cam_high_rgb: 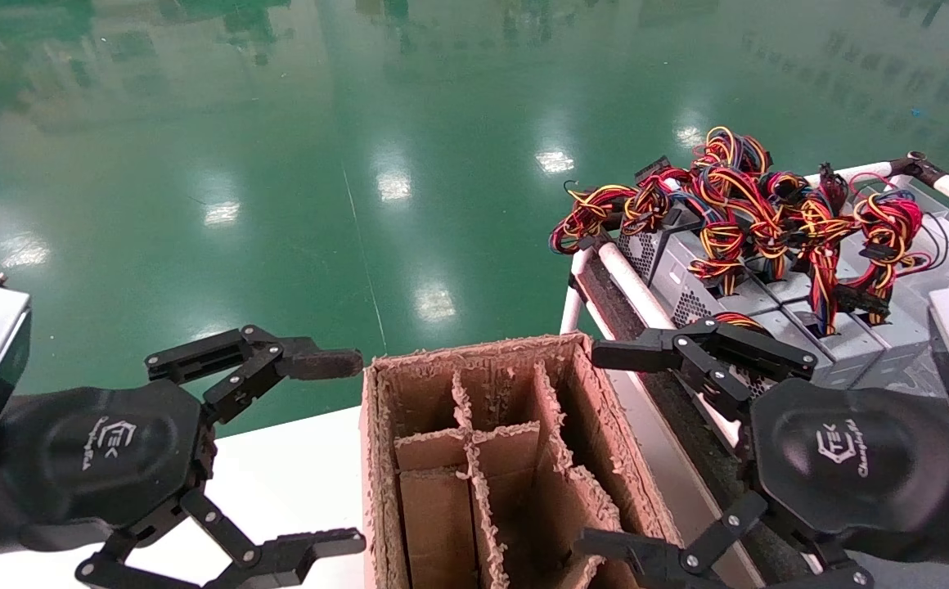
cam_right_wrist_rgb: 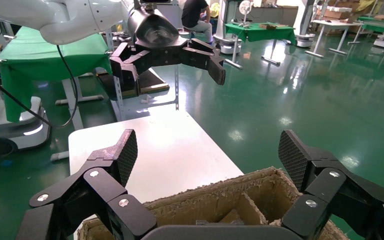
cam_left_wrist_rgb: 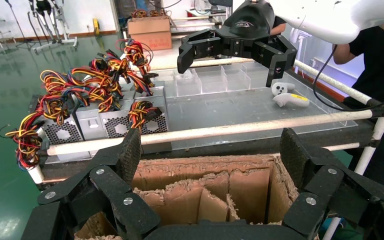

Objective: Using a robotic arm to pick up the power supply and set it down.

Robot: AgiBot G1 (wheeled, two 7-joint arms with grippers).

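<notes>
Several grey power supply boxes with coloured wire bundles stand in a row on a cart at the right. The power supply (cam_high_rgb: 645,248) (cam_left_wrist_rgb: 62,133) at the row's far end shows a perforated side. Its mostly red bundle (cam_high_rgb: 591,216) (cam_left_wrist_rgb: 28,142) hangs over the cart's rail. My right gripper (cam_high_rgb: 608,450) (cam_right_wrist_rgb: 209,152) (cam_left_wrist_rgb: 230,65) is open and empty, hovering at the cart's edge, short of the boxes. My left gripper (cam_high_rgb: 338,454) (cam_left_wrist_rgb: 211,152) (cam_right_wrist_rgb: 175,75) is open and empty over the white table.
A frayed cardboard box (cam_high_rgb: 474,384) with dividers stands between the two grippers on the white table (cam_high_rgb: 294,483). The cart has a white padded rail (cam_left_wrist_rgb: 220,131), clear plastic trays (cam_left_wrist_rgb: 215,80) and two white controllers (cam_left_wrist_rgb: 290,99). A person (cam_left_wrist_rgb: 380,60) stands behind it.
</notes>
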